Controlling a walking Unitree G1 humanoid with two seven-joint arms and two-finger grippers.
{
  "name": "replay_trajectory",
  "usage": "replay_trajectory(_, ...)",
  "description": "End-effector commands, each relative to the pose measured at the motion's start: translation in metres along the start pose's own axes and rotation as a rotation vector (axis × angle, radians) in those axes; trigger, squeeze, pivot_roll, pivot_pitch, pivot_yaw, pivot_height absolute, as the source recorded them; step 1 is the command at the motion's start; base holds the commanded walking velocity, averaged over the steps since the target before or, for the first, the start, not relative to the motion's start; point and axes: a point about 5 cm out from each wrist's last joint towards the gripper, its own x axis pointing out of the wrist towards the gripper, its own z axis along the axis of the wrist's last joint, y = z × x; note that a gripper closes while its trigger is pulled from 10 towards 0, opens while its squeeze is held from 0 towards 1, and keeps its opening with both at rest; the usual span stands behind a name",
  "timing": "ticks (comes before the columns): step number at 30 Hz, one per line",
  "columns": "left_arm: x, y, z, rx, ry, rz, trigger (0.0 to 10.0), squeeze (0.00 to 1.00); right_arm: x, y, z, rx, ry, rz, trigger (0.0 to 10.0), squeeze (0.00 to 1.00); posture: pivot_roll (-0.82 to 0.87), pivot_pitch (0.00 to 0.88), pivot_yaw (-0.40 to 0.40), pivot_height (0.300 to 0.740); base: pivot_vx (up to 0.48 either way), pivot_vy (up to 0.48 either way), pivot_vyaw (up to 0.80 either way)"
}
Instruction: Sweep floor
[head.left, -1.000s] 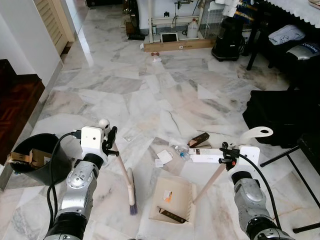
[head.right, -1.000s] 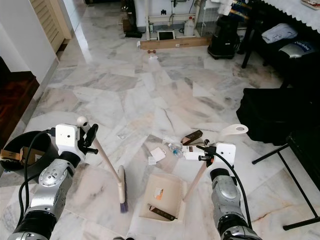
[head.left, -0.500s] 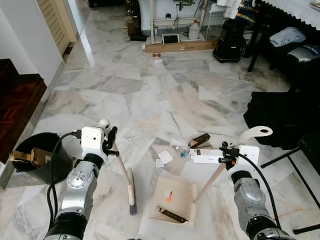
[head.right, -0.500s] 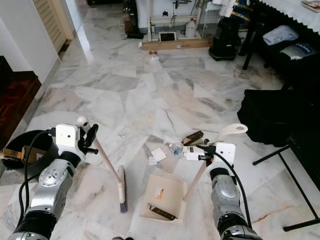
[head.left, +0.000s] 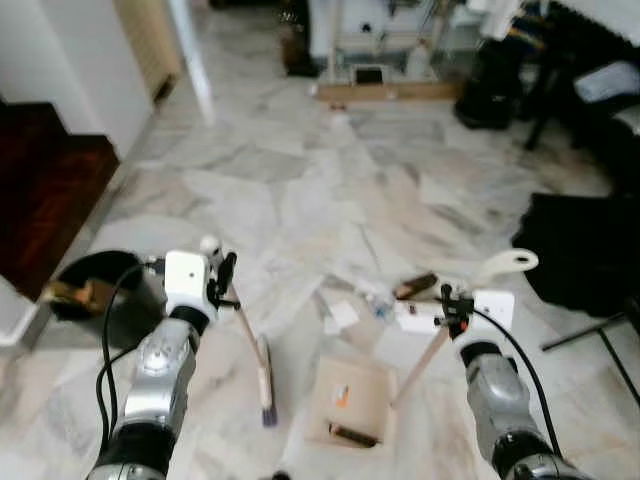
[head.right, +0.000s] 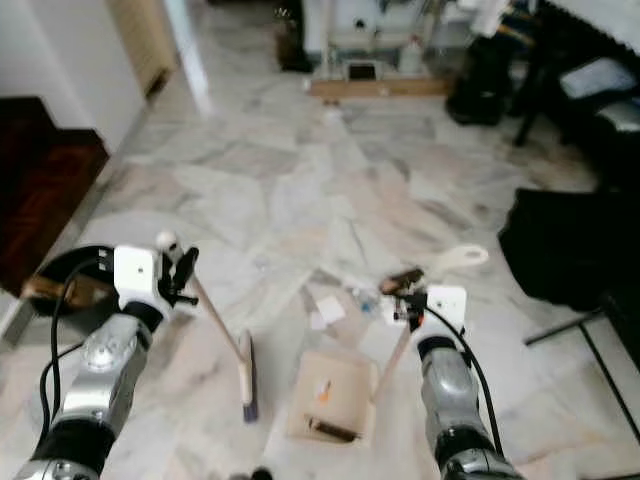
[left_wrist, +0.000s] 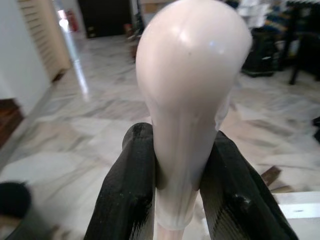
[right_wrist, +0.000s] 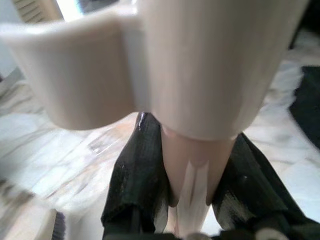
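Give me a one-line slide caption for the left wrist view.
Left gripper clamped on the cream rounded tip of the broom handle, marble floor beyond.

We are in a lived-in home: a wide marble floor (head.left: 300, 190) runs back to a louvred door (head.left: 150, 40), dark wooden stairs (head.left: 45, 190) rise beside a white wall, and household clutter lines the far wall (head.left: 400, 60).

head stereo downward, wrists close-up on handles (left_wrist: 192, 100)
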Motion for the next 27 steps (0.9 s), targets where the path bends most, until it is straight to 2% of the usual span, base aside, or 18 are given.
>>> replay_trajectory(1, -0.0005, 0.005, 0.0053, 0.016, -0.018, 0.012, 10.0, 0.0, 0.0043, 0.003, 0.009, 0.008, -0.045, 0.005, 10.0, 0.0, 0.03, 0.075, 0.04, 0.74, 0.0, 0.0, 0.79)
replay_trajectory(23, -0.0009, 0.0085, 0.0043, 0.032, 0.001, 0.02, 10.0, 0.0, 0.0038, 0.0054, 0.0078, 0.019, -0.044, 0.011, 10.0, 0.0, 0.04, 0.084, 0.043, 0.74, 0.0, 0.0, 0.77)
replay_trajectory(27, -0.0015, 0.0087, 0.0018, 0.038, 0.016, 0.024, 10.0, 0.0, 0.0045, 0.0038, 0.0063, 0.045, -0.026, -0.008, 10.0, 0.0, 0.04, 0.085, 0.04, 0.74, 0.0, 0.0, 0.0)
